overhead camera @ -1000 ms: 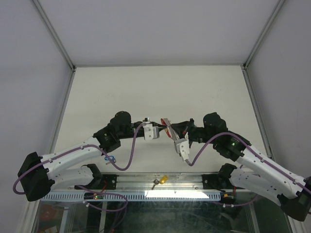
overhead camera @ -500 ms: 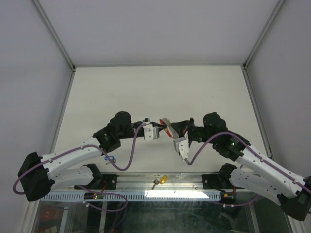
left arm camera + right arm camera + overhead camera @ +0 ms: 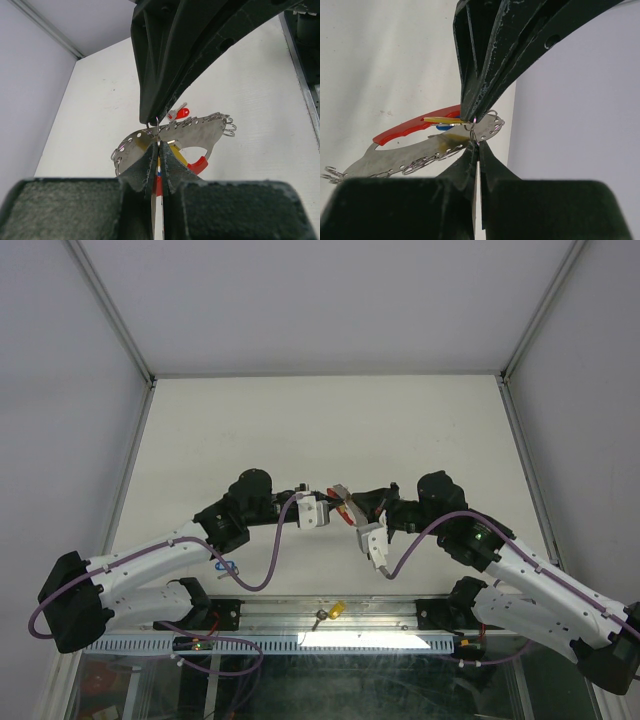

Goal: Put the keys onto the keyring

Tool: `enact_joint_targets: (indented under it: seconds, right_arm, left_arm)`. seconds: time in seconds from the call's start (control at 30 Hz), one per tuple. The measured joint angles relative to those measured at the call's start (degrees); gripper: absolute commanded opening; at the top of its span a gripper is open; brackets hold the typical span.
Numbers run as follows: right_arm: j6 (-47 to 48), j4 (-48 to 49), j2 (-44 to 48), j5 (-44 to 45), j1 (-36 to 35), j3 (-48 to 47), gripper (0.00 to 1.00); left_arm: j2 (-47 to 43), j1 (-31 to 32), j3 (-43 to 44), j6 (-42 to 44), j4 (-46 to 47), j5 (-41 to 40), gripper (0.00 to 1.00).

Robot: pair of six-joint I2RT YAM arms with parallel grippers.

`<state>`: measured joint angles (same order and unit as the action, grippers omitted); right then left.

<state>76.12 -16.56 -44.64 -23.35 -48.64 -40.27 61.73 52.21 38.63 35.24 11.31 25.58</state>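
At mid-table, right jaws pinching keyring (image 3: 395, 155), left jaws' yellow-tagged key (image 3: 440, 120) edge-on, half-hidden.

obstacle: left hand (image 3: 158, 150), right hand (image 3: 476, 147) tip-to-tip | room: far table (image 3: 330, 420)

Two matching arms.
- Left arm (image 3: 140, 565): white shell links, bulky black joint housings, black block at shoulder end.
- Right arm (image 3: 545, 590): same build, small green light (image 3: 483, 533) on black joint.
- Purple cable (image 3: 270, 558) runs along each arm, looping free near wrist.
- White camera housing (image 3: 308, 511) on each wrist.
- Left gripper (image 3: 158, 146) and right gripper (image 3: 476, 146): matte black wedge-shaped fingers tapering to thin tips, edges scuffed with pale specks, small round hole (image 3: 226, 42) in finger side.
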Motion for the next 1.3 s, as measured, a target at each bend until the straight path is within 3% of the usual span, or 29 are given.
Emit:
enact_joint_targets:
  seconds: [1.3]
  right_arm:
    - [-1.3,-1.2,-0.7,-1.1,-0.1,0.0,0.0]
  left_arm:
    - [0.0,0.0,0.0,0.1,-1.5,-0.2,0.0]
